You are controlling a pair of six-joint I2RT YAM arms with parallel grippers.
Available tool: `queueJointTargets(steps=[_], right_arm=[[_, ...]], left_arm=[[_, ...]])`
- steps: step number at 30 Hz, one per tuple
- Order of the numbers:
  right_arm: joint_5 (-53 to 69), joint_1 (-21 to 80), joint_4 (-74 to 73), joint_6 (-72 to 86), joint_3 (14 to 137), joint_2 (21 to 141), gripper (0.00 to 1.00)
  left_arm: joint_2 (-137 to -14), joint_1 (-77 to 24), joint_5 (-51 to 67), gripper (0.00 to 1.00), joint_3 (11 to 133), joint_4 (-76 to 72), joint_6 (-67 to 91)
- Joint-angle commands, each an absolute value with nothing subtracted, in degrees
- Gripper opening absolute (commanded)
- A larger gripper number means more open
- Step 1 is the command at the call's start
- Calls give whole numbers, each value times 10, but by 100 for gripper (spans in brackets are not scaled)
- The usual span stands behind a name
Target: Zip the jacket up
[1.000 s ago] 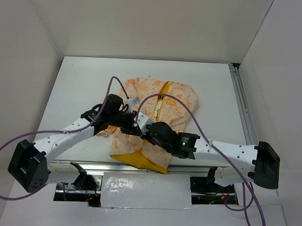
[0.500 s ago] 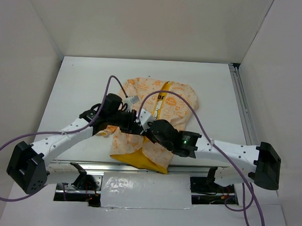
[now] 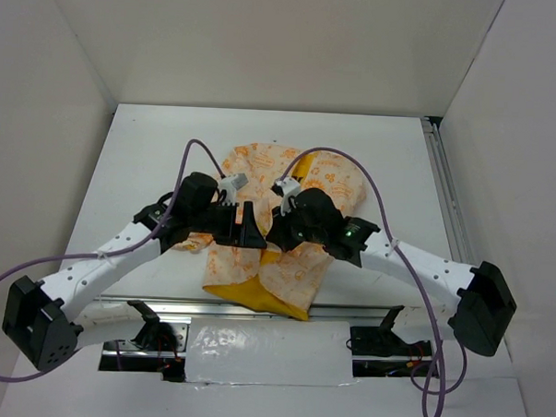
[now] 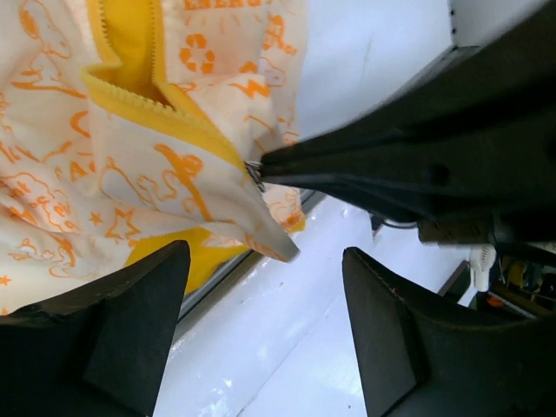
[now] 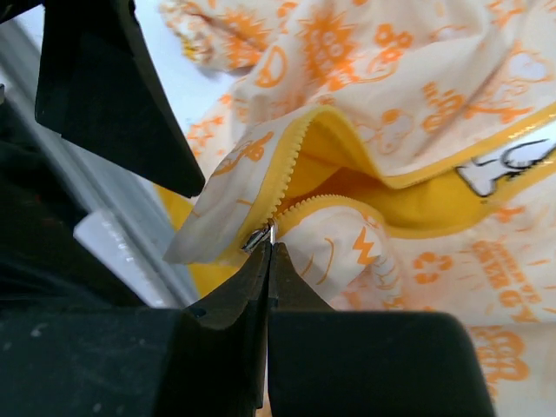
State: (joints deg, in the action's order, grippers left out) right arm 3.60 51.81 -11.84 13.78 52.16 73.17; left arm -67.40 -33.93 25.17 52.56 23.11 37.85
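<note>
The jacket (image 3: pixel 330 178) lies in the middle of the table, cream with orange print, its yellow lining showing at the near hem. My right gripper (image 5: pixel 269 252) is shut on the small metal zipper pull (image 5: pixel 259 236) at the bottom of the yellow zipper. Above the pull the two rows of teeth (image 5: pixel 300 148) spread apart. My left gripper (image 4: pixel 261 330) hangs open just left of it over the jacket's lower front, with nothing between its fingers (image 4: pixel 95 330). In the top view the left gripper (image 3: pixel 249 230) and right gripper (image 3: pixel 277 234) almost meet over the jacket's lower front.
A metal rail (image 3: pixel 163 300) runs along the table's near edge, with a foil-covered strip (image 3: pixel 272 351) below it. White walls enclose the table on three sides. Purple cables (image 3: pixel 193 154) arc above both wrists. Another rail (image 3: pixel 445 188) lines the right side.
My left gripper has opened and let go of the jacket's hem. The right wrist has turned in place, jaws staying shut on the zipper pull.
</note>
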Motion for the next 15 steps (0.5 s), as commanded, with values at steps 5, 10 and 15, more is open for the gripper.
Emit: queueJointTargets(steps=[5,10,15], right_arm=[[250,461,-129,211,526,670,0],[274,442,-178,230,519,650,0],[281,444,-168,238,497,642,0]], left_arm=[[-582,-382,335,79,488,162,370],[-584,-431,322,85,495,154,382],[-624,-446,195,72,519,216,463]])
